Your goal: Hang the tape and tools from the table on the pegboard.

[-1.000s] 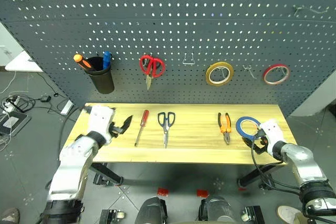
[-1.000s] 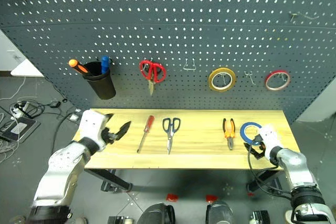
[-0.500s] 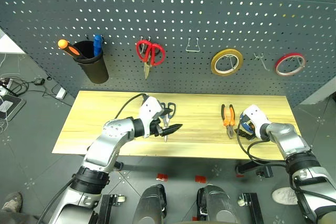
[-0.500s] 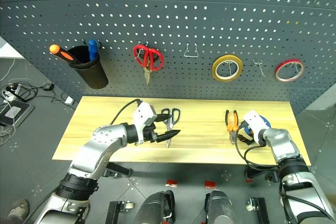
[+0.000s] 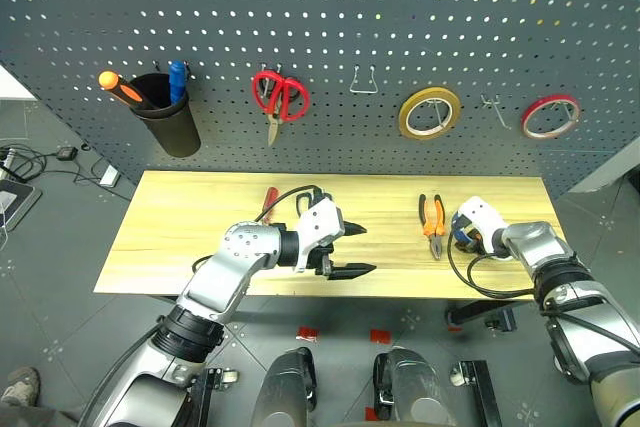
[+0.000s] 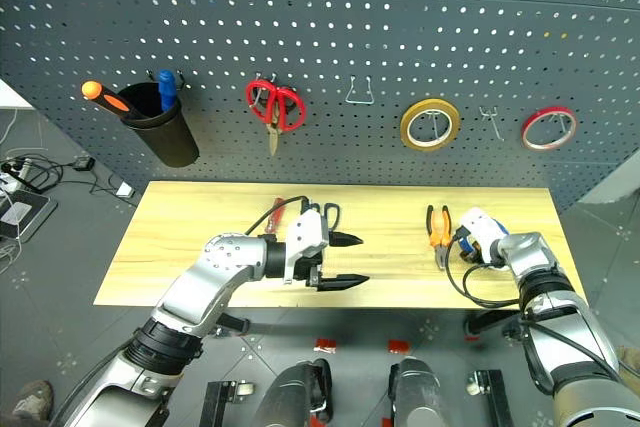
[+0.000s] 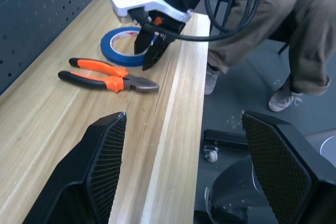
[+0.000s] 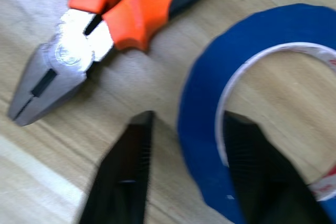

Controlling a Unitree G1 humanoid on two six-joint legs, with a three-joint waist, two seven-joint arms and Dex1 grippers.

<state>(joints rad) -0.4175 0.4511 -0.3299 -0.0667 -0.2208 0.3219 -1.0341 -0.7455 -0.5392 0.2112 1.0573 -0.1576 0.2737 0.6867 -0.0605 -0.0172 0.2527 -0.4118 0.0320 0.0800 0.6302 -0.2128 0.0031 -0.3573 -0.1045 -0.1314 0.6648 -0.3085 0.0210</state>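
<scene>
The blue tape (image 8: 210, 108) lies flat near the right end of the table (image 5: 170, 237), next to the orange-and-black pliers (image 5: 433, 223). My right gripper (image 7: 149, 51) points down onto the ring, one finger inside it and one outside, still open around its band. My left gripper (image 5: 352, 250) hangs open and empty over the table's front middle, pointing right. Behind the left arm I can see the screwdriver's red handle (image 5: 268, 197) and the scissors' handles (image 6: 328, 212). The pegboard (image 5: 320, 27) stands behind the table.
On the pegboard hang a black cup (image 5: 165, 125) with two tools in it, red scissors (image 5: 278, 97), a yellow tape ring (image 5: 428, 113) and a red tape ring (image 5: 550, 115). Bare hooks (image 5: 363, 82) sit between them. A person's legs (image 7: 262, 24) are beyond the table's right end.
The camera has tilted down. My left gripper has swung from the table's left end to its front middle, still open. My right gripper has come down around the blue tape's band, still open.
</scene>
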